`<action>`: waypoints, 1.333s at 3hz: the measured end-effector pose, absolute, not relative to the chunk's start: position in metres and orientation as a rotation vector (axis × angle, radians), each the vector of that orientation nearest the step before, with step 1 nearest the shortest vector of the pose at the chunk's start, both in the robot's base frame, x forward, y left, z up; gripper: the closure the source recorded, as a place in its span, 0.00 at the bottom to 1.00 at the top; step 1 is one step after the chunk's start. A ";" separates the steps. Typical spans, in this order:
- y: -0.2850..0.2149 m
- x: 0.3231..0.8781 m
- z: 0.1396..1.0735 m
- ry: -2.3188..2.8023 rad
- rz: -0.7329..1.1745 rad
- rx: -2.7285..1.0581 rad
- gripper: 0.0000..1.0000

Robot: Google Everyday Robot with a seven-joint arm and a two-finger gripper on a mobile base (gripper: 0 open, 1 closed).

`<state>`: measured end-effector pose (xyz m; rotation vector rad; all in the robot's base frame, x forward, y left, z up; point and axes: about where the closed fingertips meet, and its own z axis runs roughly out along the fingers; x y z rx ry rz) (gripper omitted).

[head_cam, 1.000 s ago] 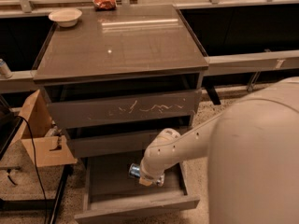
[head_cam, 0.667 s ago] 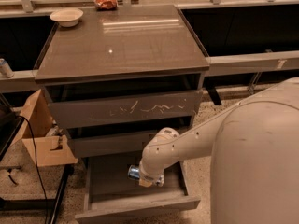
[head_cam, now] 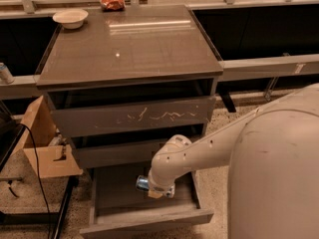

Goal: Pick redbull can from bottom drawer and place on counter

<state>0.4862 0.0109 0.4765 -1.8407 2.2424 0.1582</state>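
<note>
- Step in hand, as I judge it: lifting the redbull can (head_cam: 142, 183) out of the bottom drawer (head_cam: 115, 189). I'd confirm the hold, then rise straight up past the drawer's front edge and the scratched drawer front above before swinging to the counter (head_cam: 129, 49).
- Gripper (head_cam: 157, 190) is low inside the drawer, mid-floor.
- Can is touching the gripper's left side, silver end showing.
- Clamped or apart: I cannot tell.

The counter (head_cam: 149, 49) bears a white bowl (head_cam: 70, 18); the claw (head_cam: 157, 192) hangs over the bottom drawer (head_cam: 114, 189).
</note>
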 end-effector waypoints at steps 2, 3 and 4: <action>0.020 0.487 0.555 2.114 0.123 -1.972 1.00; 0.020 0.491 0.604 2.031 0.081 -2.002 1.00; 0.021 0.505 0.663 1.902 0.047 -1.932 1.00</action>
